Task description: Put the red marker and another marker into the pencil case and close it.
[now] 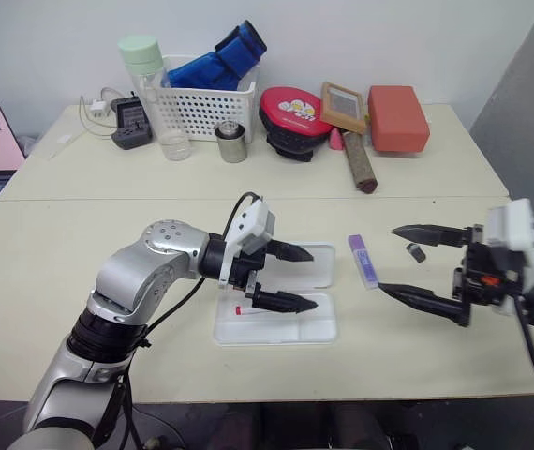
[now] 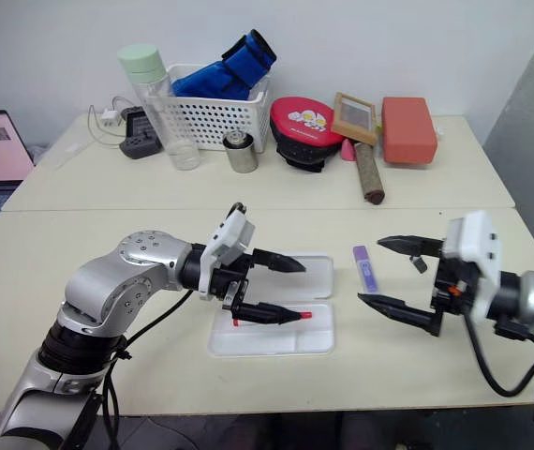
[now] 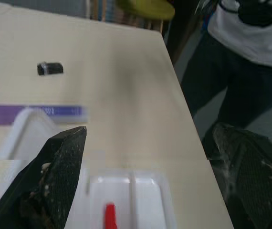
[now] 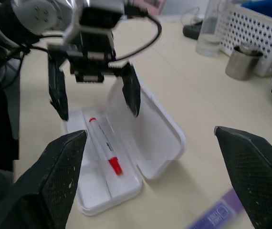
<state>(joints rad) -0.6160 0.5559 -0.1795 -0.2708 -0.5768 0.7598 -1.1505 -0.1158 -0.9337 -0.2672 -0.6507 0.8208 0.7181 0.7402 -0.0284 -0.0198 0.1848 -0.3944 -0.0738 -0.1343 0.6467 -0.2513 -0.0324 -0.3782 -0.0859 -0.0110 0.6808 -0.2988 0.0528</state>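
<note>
I am looking for writing first. The red marker (image 4: 104, 145) is carrying a thin line of dark print along its white barrel, too small for me to read. The purple marker (image 1: 363, 260) is showing tiny lettering on its side in the left wrist view, also unreadable. The red pouch (image 2: 306, 121) at the back of the table is bearing a cartoon picture, and I cannot make out any words on it.

Counting: I am seeing two markers, one pencil case (image 2: 273, 319), one small dark cap-like piece (image 1: 416, 251), one white lattice basket (image 1: 201, 105), one green-lidded bottle (image 1: 143, 64), one metal cup (image 1: 231, 142), and one orange box (image 1: 398, 118).

The pencil case is lying open near the front edge of the table, its lid laid flat on the far side. The red marker is resting inside the tray, lengthwise. The purple marker is lying on the table just to the right of the case, apart from it, with the dark piece a little beyond it.

My left gripper (image 1: 283, 276) is hanging over the open case with its two black fingers spread wide and gripping nothing. My right gripper (image 1: 420, 263) is hovering near the purple marker, fingers equally wide apart, holding nothing.
</note>
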